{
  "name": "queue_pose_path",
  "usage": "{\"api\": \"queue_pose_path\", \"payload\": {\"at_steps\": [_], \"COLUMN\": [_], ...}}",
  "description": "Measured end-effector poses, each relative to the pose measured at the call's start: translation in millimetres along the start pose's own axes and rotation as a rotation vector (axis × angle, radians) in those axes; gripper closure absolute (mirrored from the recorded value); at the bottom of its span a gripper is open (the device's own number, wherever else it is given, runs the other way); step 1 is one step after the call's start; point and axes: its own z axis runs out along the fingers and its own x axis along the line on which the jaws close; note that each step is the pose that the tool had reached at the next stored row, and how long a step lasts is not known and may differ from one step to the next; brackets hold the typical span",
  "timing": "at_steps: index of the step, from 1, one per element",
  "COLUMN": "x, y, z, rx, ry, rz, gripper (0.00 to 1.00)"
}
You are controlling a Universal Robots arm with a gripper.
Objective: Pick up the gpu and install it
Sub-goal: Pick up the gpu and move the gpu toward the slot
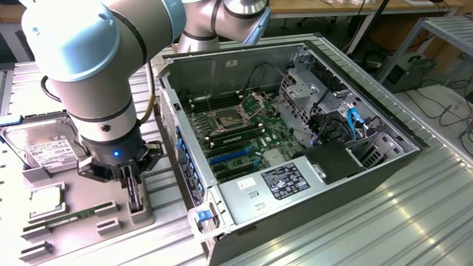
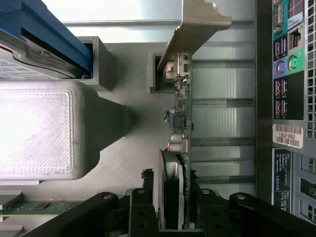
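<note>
While the pincer clamps the gpu, its pads hide part of the card.

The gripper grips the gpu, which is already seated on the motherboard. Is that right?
Not seated: the gripper grips the gpu while it stands on edge at the grey tray beside the case, as the wrist view shows.

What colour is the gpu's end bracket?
Plain silver-grey metal bracket, on the thin green gpu card. Wrist view shows it best.
</note>
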Motion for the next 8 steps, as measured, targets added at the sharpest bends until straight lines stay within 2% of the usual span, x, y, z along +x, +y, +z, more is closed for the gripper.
{"api": "queue_pose_path", "payload": {"at_steps": [1,3,8], "x": [0.0,0.0,-0.1], "y": [0.0,0.0,0.0], "z": [0.0,0.0,0.0], "rx": [0.0000,0.0000,0.0000], "ry": [0.0000,0.0000,0.0000], "rz": [0.000,0.000,0.000], "gripper": [0.62,0.73,0.73]}}
